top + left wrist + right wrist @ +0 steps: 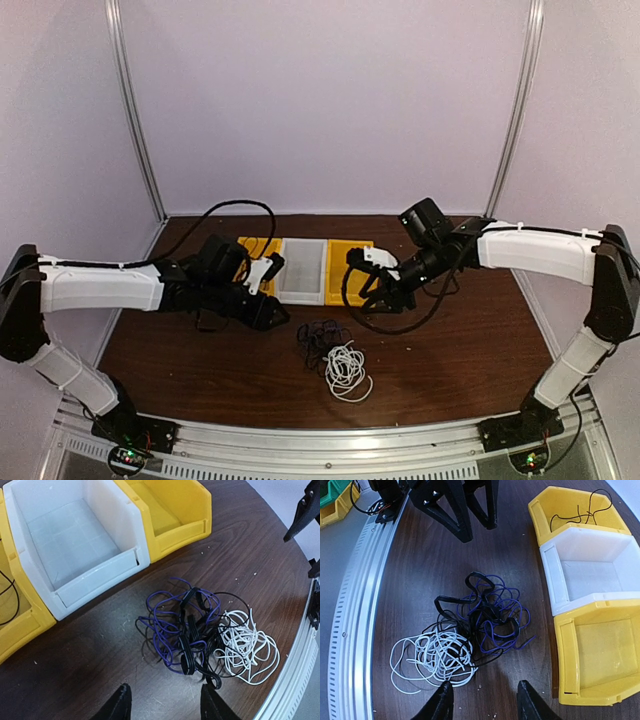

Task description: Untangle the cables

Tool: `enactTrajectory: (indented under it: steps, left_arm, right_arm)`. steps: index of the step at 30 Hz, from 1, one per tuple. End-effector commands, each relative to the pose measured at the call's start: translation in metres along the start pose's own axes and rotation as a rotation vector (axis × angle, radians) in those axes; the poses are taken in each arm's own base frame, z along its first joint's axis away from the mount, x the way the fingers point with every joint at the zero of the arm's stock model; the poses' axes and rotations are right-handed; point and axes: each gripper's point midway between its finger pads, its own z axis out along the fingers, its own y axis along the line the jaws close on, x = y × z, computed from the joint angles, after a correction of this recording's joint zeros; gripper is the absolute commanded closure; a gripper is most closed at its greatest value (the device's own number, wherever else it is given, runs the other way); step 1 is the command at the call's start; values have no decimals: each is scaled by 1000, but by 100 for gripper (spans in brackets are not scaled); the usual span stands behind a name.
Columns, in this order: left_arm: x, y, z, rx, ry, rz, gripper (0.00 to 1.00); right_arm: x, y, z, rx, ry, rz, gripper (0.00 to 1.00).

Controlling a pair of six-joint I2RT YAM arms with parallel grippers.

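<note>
The left gripper (165,704) is released, its two dark fingers (119,706) apart with only bare table (85,665) between them. In its wrist view the cables (200,630) lie on the wood at about 12 to 1 o'clock from the jaws, near but not touched. The purple cable (162,625) loops on the 9 o'clock side of the heap; the black cable (187,647) runs through the middle in thicker bundled strands; the white cable (247,652) is bunched at 3 o'clock, and all three cross one another.

The right gripper (482,700) is released too, nothing between its fingertips. From it the same heap sits at 12 o'clock (here the white coil falls at 10 o'clock and the purple at 1 o'clock).

In the top view the heap lies on the table between the two grippers and nearer the arm bases. At 12 o'clock from it stand three bins in a row: a white bin (303,292) with a yellow bin on either side, left (252,245) and right (352,248). The left yellow bin holds a stray cable (580,511), thin and dark, well apart from the heap.
</note>
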Motion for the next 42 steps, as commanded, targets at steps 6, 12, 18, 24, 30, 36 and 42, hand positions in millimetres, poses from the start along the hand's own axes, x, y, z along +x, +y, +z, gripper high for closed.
enactTrajectory:
  steps: [6,12,18,24,30,36,42]
  left_arm:
    - [-17,-11,18,72,-53,-22,49]
    - [-9,-15,38,123,4,-29,54]
    - [-6,-17,46,145,21,-38,62]
    - [-5,-23,51,190,35,-44,70]
    - [-1,-36,52,269,62,-56,67]
    - [-2,-47,52,341,63,-52,71]
    - [0,-51,53,377,65,-51,72]
  right_arm:
    - [-2,11,0,5,25,-15,55]
    - [3,14,-6,37,23,-21,52]
    - [9,14,-4,49,25,-20,51]
    - [11,14,-1,41,24,-16,51]
    - [14,14,-1,46,27,-15,51]
    - [16,15,0,47,29,-14,51]
    - [15,14,0,44,26,-10,51]
